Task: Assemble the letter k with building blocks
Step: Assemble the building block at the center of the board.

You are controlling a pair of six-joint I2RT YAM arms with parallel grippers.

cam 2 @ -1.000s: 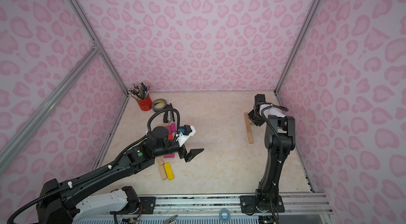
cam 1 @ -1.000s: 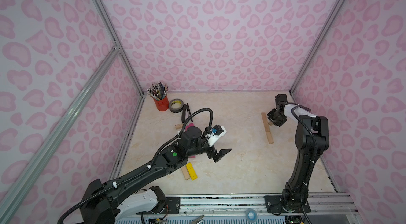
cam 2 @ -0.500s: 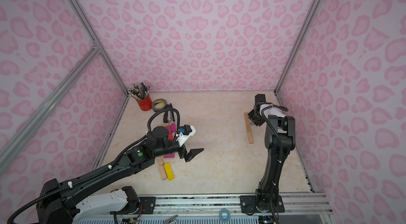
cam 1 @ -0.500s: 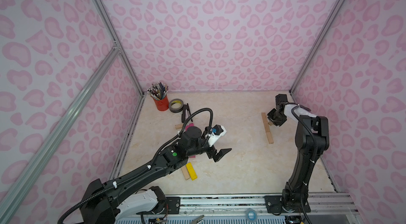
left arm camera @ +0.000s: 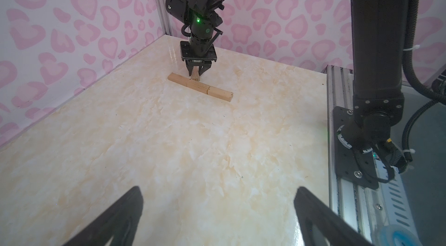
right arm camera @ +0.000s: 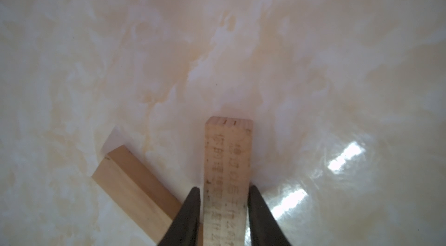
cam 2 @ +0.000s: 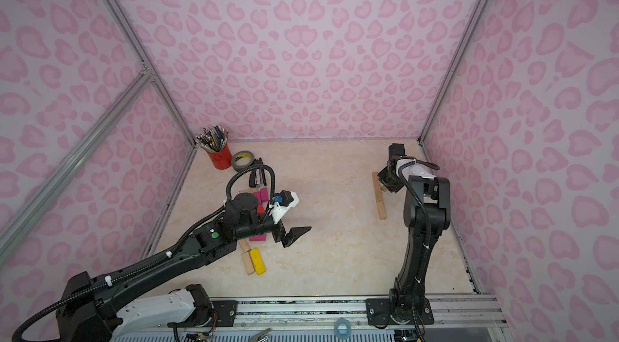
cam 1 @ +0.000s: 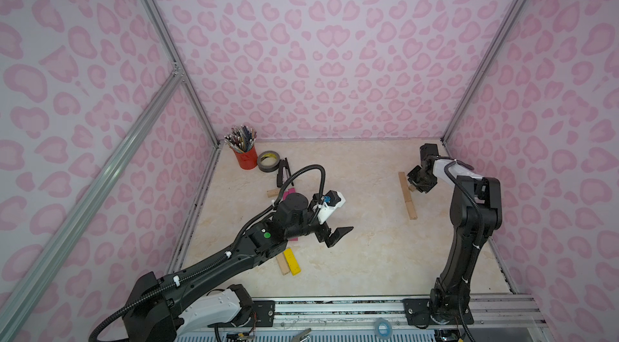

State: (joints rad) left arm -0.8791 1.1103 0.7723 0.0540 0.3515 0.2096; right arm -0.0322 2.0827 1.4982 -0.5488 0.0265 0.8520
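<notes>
My right gripper [right arm camera: 223, 191] is shut on a plain wood building block [right arm camera: 226, 155] with printed characters, held about flat at table level. It lies just beside a straight row of plain wood blocks [cam 1: 407, 194] lying at the right of the table, also seen in the left wrist view [left arm camera: 200, 86]. My left gripper [cam 1: 338, 234] hovers open and empty over the middle of the table, its fingers [left arm camera: 120, 215] wide apart. Under the left arm lie a yellow block [cam 1: 292, 261], a wood block [cam 1: 282, 264] and magenta blocks [cam 2: 261, 194], partly hidden.
A red pencil cup [cam 1: 246, 156], a roll of tape [cam 1: 268, 161] and a black stapler [cam 1: 283, 172] stand in the far left corner. Pink patterned walls close three sides. A metal rail [cam 1: 335, 306] runs along the front edge.
</notes>
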